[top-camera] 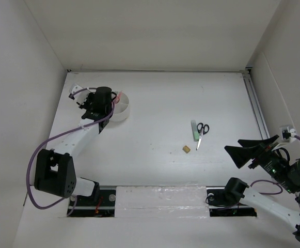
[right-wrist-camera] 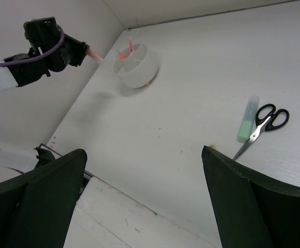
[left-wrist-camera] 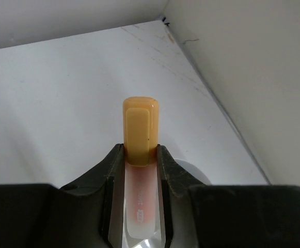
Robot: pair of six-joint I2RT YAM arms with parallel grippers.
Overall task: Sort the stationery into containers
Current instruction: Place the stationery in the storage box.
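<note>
Left fingers [left-wrist-camera: 113, 173]: narrow, closed on an orange highlighter [left-wrist-camera: 140, 124]. Both pads press the sides of its clear barrel just behind the cap. The orange cap sticks out past the fingertips and the barrel runs back between them.

Position of left fingers: raised off the bench [top-camera: 160, 98] at its far left. From above they sit at the left rim of the white divided cup [top-camera: 121, 111]. The right wrist view shows them to the left of the cup and higher than it, with the highlighter's capped end pointing towards the cup. Whether the highlighter is directly over a compartment cannot be told.

White divided cup: stands upright on the bench at the far left, near the left wall. Two pink pens [right-wrist-camera: 130, 46] lean inside it, in its far part.

Right fingers [right-wrist-camera: 46, 201]: spread wide, holding nothing and touching nothing. They hang above the near right of the bench, pointing left.

Green highlighter [top-camera: 194, 130]: lies flat on the bench right of centre, to the far left of the right fingers and well apart from them.

Black-handled scissors [top-camera: 201, 132]: lie flat just right of the green highlighter, closed, with the blades angled against its near end.

Tan eraser cube [top-camera: 186, 149]: sits on the bench just near and left of the scissors' tip, apart from it.
</note>
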